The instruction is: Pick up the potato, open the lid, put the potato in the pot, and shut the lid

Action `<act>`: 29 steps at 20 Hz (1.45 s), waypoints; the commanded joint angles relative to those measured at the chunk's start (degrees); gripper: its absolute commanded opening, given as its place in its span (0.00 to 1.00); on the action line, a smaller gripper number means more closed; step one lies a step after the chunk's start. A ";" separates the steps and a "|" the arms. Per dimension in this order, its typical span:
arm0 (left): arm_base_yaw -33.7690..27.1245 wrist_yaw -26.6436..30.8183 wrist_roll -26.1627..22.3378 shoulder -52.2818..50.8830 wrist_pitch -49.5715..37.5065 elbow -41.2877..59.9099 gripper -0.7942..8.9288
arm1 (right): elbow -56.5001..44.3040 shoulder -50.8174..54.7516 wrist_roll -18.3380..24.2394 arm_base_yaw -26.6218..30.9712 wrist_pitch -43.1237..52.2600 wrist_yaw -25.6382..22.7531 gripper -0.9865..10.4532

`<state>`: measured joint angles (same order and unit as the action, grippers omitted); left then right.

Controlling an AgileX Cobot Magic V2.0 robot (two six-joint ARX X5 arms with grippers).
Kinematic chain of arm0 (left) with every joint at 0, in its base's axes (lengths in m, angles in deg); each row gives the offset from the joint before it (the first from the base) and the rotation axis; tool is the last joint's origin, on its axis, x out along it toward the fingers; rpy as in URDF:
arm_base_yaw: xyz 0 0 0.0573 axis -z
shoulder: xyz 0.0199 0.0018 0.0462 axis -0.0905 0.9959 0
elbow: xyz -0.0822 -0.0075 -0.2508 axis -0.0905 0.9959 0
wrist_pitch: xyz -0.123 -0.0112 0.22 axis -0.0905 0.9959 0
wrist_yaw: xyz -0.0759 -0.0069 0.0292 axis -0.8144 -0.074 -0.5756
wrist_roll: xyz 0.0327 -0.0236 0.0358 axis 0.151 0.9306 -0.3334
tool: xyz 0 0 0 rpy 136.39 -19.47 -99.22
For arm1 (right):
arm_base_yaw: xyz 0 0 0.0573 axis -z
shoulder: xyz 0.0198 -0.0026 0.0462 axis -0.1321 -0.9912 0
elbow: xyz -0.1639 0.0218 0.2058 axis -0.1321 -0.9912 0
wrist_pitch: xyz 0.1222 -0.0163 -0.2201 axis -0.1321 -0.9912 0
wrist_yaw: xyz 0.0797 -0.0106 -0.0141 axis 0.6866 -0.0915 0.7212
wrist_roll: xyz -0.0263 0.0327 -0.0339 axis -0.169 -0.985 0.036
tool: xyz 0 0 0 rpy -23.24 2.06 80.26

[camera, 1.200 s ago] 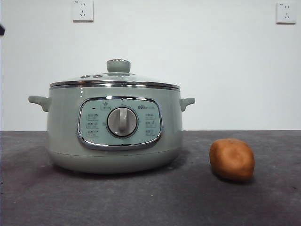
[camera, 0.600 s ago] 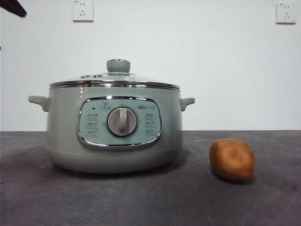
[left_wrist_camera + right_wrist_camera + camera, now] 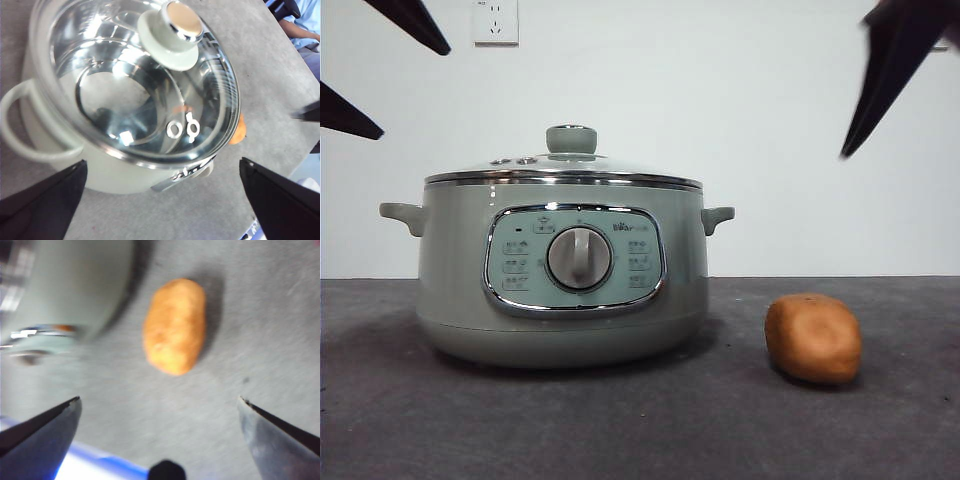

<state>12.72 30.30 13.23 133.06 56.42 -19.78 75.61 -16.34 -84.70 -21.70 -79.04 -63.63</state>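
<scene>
- Pot (image 3: 562, 270): upright on the table (image 3: 880, 430), front panel and dial (image 3: 580, 258) facing the front camera, a side handle at each end.
- Lid (image 3: 564, 176): seated on the pot, closed; knob (image 3: 571, 139) at centre top; steel bowl inside visible through the glass in the left wrist view (image 3: 135, 85).
- Potato (image 3: 813, 339): lying on the table beside the pot, on the side of the right gripper, apart from the pot wall; not held.
- Left gripper (image 3: 370, 70): high at the upper corner of the front view, above and outboard of the pot handle; jaws spread wide, nothing between them; pot and lid directly below in its wrist view (image 3: 160, 200).
- Right gripper (image 3: 160, 432): above the potato (image 3: 175, 326), jaws released and wide apart, no contact with the potato; pot edge (image 3: 60, 290) just beside; wrist picture blurred. Seen in the front view as one dark jaw high at the opposite corner.
- Wall sockets (image 3: 495, 20): on the white wall behind.
</scene>
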 commanded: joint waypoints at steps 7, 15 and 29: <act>3.34 0.81 1.99 1.44 -2.89 -1.66 0.67 | 11.85 -17.51 -2.12 -11.37 0.83 -13.79 0.75; 6.78 6.03 1.97 1.49 -3.63 -1.75 0.67 | 12.04 -27.65 -1.36 -12.55 5.33 -16.61 0.74; 10.12 13.97 1.92 4.59 -6.12 -6.03 0.66 | 12.00 -31.93 -0.11 -12.48 4.04 -17.84 0.10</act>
<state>22.71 44.44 15.02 137.50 50.78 -25.81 87.68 -47.62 -85.22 -34.16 -74.91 -81.22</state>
